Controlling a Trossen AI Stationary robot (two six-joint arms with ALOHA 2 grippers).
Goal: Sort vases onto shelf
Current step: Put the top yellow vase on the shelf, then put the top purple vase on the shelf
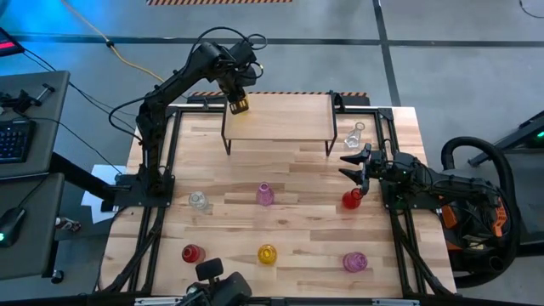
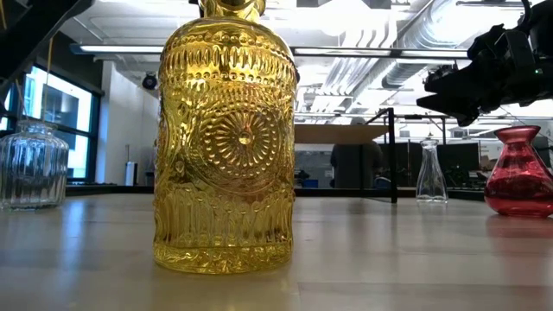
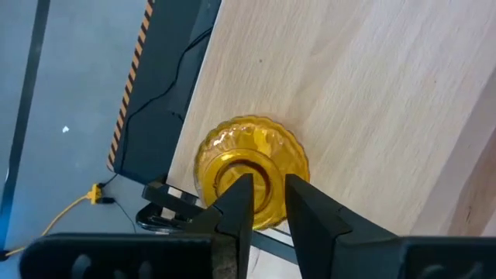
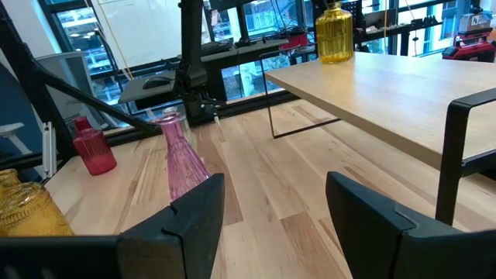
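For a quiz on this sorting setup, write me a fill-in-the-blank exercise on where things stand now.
1. The only vase on the shelf is coloured ____.
2. That vase stands at the shelf's ____ end in the high view, under the left claw.
3. The right claw hovers above the ____ vase on the table.
4. The vase standing near the shelf's right legs is ____.

Missing words: yellow; left; red; clear

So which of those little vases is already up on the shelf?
The yellow vase under the left gripper, at the shelf's left end. The other vases stand on the table below.
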